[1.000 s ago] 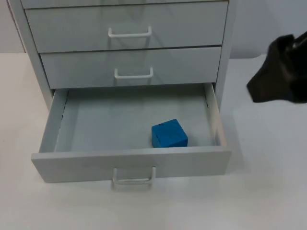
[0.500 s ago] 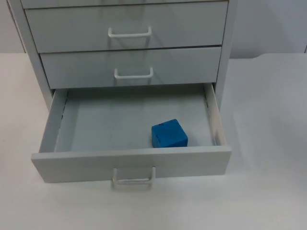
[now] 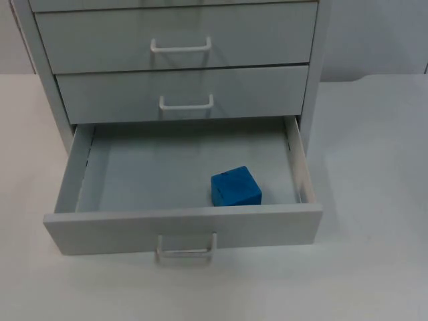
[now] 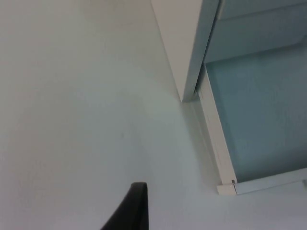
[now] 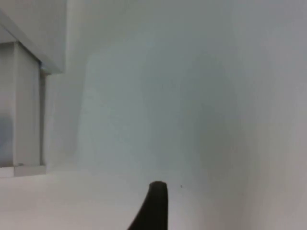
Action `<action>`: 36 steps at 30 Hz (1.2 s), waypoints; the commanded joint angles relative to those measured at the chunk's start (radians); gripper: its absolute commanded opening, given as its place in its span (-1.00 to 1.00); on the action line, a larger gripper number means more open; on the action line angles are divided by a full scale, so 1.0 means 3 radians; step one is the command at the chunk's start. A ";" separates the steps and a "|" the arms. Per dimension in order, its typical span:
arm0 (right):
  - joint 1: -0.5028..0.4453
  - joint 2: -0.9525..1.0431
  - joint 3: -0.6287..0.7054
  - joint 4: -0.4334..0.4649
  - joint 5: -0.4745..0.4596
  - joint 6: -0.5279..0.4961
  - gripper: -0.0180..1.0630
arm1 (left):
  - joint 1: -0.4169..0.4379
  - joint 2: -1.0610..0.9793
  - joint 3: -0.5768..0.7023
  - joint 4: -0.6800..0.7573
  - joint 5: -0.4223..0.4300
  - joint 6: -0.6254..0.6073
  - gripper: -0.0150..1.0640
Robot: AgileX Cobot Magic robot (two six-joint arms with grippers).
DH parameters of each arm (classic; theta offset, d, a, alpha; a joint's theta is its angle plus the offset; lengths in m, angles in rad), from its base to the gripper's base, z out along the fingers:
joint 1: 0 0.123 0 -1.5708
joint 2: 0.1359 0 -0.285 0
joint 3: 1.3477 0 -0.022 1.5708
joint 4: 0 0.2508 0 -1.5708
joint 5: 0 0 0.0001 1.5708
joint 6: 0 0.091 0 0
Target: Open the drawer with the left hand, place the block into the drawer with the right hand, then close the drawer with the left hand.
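while the bottom drawer (image 3: 180, 227) stands open, blue block (image 3: 235, 186) inside, front right, fingers' state unclear

I see the white table (image 3: 374, 267) carrying a grey drawer cabinet (image 3: 180, 87), which stands directly on it toward the back. Its bottom drawer (image 3: 180, 231) is pulled out over the table top. From the left wrist view, the cabinet's corner meets the table surface (image 4: 86, 105).
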 commanded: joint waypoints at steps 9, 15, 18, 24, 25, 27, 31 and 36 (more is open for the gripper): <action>-0.0037 -0.0020 0.0076 -0.0008 -0.0078 -0.0176 0.47 | 0.0005 0.0003 0.0016 -0.0338 0.0019 0.0309 0.91; -0.0031 -0.0020 0.0076 -0.0023 -0.0085 -0.0176 0.47 | 0.0005 0.0003 0.0016 -0.0568 0.0012 0.0514 0.18; -0.0030 -0.0020 0.0076 -0.0023 -0.0070 -0.0176 0.47 | 0.0005 0.0003 0.0016 -0.0755 0.0012 0.0749 -0.29; -0.0030 -0.0020 0.0076 -0.0005 -0.0015 -0.0176 0.47 | -0.0073 0.0003 0.0016 -0.1368 0.0121 0.1443 -0.97; -0.0030 -0.0020 0.0076 -0.0005 -0.0015 -0.0176 0.47 | -0.0134 0.0003 0.0016 -0.1425 0.0121 0.1515 -0.97; -0.0030 -0.0020 0.0076 -0.0005 -0.0015 -0.0176 0.47 | -0.0233 0.0003 0.0016 -0.1439 0.0101 0.1545 -0.97; -0.0030 -0.0020 0.0076 -0.0005 -0.0015 -0.0176 0.47 | -0.0863 0.0041 0.0016 -0.1310 -0.0132 0.1499 -0.97; -0.0030 -0.0020 0.0076 -0.0005 -0.0021 -0.0176 0.47 | -0.1525 0.0233 0.0016 -0.0712 -0.0405 0.0942 -0.97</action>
